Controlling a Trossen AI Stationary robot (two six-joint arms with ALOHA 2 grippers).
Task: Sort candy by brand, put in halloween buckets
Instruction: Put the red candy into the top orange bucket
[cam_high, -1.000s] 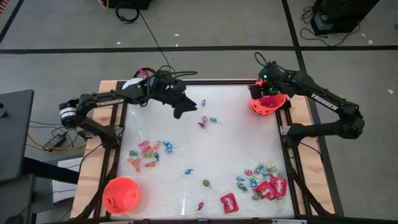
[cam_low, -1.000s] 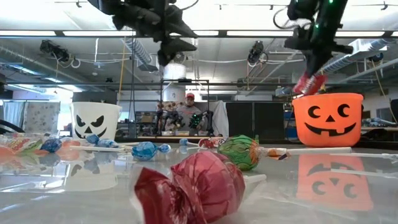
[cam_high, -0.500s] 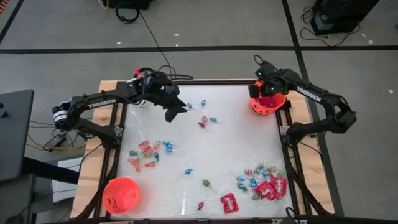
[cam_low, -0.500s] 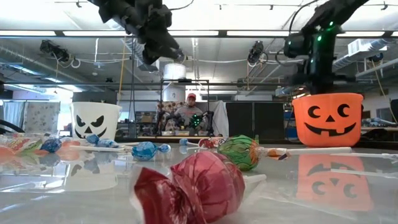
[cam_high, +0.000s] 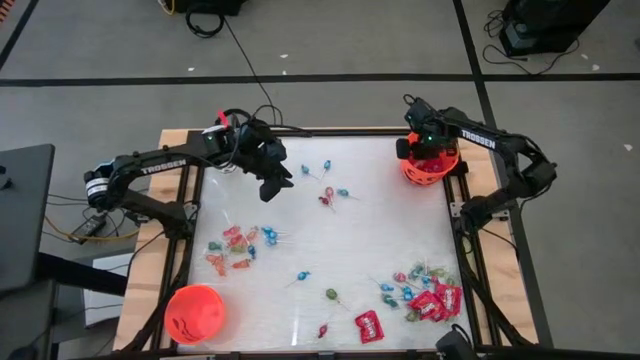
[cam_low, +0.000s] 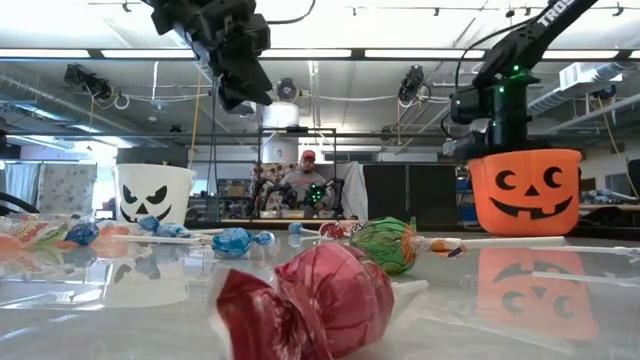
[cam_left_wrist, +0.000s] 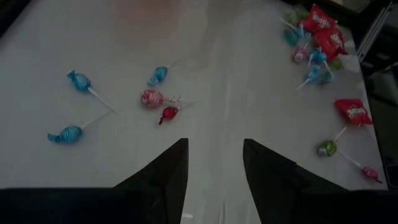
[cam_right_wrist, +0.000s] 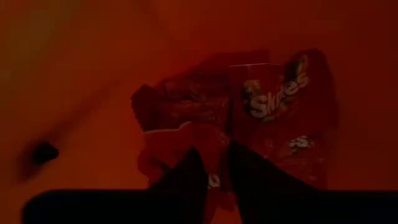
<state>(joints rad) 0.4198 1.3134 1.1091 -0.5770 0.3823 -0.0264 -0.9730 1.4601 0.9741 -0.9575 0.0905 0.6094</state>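
Note:
The far-right orange bucket (cam_high: 430, 165) (cam_low: 527, 190) holds red Skittles packets (cam_right_wrist: 286, 106). My right gripper (cam_right_wrist: 216, 168) reaches down inside it, opening to release a red packet; the low view hides its fingers behind the rim. My left gripper (cam_high: 272, 185) (cam_left_wrist: 214, 168) is open. It hangs high over the far-left part of the table, above blue lollipops (cam_left_wrist: 74, 109) and small red sweets (cam_left_wrist: 152, 98). The white bucket (cam_low: 155, 193) stands at the far left. A second orange bucket (cam_high: 195, 312) stands at the near-left corner. Candy lies in clusters at the left (cam_high: 235, 248) and near right (cam_high: 430, 298). My right gripper is letting go of a red packet (cam_right_wrist: 186, 140) between its two fingers, and a strip of the wrapper shows in the narrow gap between them. The fingers point down into the orange bucket from above. The released packet lies against the other packets on the bucket's floor.
A loose red packet (cam_high: 368, 326) and single lollipops (cam_high: 331, 295) lie near the near edge, more lollipops (cam_high: 330, 190) at the far middle. The middle of the table (cam_high: 380, 230) is bare. A person (cam_low: 305, 175) sits in the room beyond the table.
My right gripper, which held a red packet above the orange bucket's rim, has gone down into the bucket with it. My left gripper has swung toward the table's left edge, staying high and open.

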